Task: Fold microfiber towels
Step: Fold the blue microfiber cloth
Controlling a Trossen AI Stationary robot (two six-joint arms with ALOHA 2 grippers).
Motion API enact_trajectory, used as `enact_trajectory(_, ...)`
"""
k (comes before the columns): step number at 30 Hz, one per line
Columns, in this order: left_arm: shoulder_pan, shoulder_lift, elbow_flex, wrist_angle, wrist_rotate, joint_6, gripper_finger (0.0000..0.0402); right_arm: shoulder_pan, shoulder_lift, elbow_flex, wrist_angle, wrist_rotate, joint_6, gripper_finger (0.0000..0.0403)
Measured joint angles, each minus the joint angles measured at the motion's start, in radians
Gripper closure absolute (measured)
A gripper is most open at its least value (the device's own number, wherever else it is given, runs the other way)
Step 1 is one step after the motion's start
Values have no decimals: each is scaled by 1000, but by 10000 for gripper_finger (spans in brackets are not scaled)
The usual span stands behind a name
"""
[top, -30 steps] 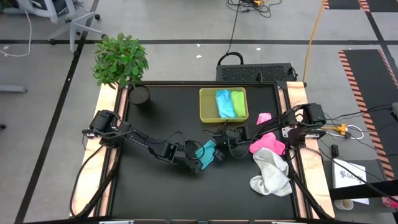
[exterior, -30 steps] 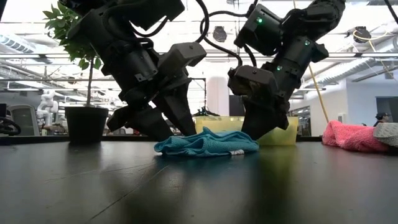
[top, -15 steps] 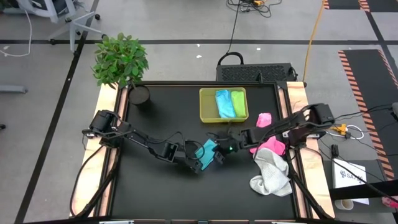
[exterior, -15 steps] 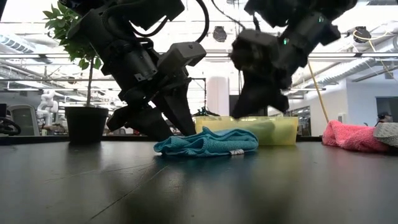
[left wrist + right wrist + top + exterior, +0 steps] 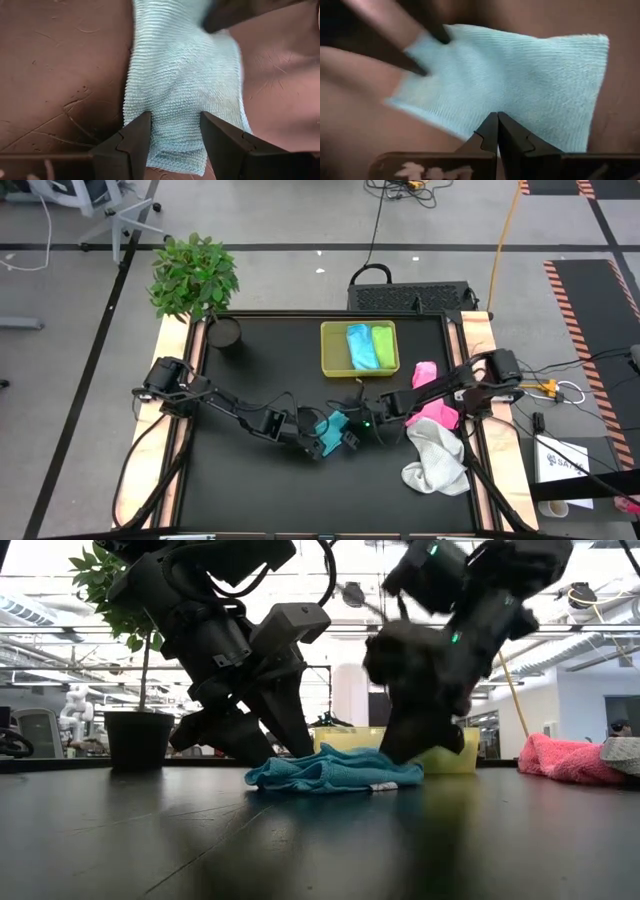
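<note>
Black tabletop (image 5: 250, 360) from above: the teal towel (image 5: 328, 426) lies mid-table between both arms, and the right end effector (image 5: 352, 439) has swung back down to it. Low view: it again meets the towel (image 5: 335, 769). Wrist views: left end effector (image 5: 175, 131) straddles the cloth, fingers spread (unchanged); right end effector (image 5: 497, 131) is closed.

Overhead, table-level and two close wrist views, all sharing teal towel (image 5: 329, 427).
</note>
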Motion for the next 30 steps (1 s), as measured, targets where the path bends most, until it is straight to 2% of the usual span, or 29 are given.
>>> enact_trajectory(3,0,0,0,0,0,0,225,0,-96,1,20,12,-15,403)
enact_trajectory(5,0,0,0,0,0,-2,225,-1,-142,4,33,78,-41,403)
enact_trajectory(9,0,0,0,5,0,-4,225,-2,-134,2,24,191,-63,403)
enact_trajectory(16,-11,0,-1,30,17,-19,225,-9,19,2,157,186,-58,403)
enact_trajectory(21,-38,0,-1,26,19,-30,225,-22,101,3,166,154,-76,403)
enact_trajectory(26,-56,0,-1,23,19,-44,225,-29,131,6,178,137,-84,403)
enact_trajectory(30,-56,0,-1,21,19,-41,225,-28,86,2,159,115,-105,403)
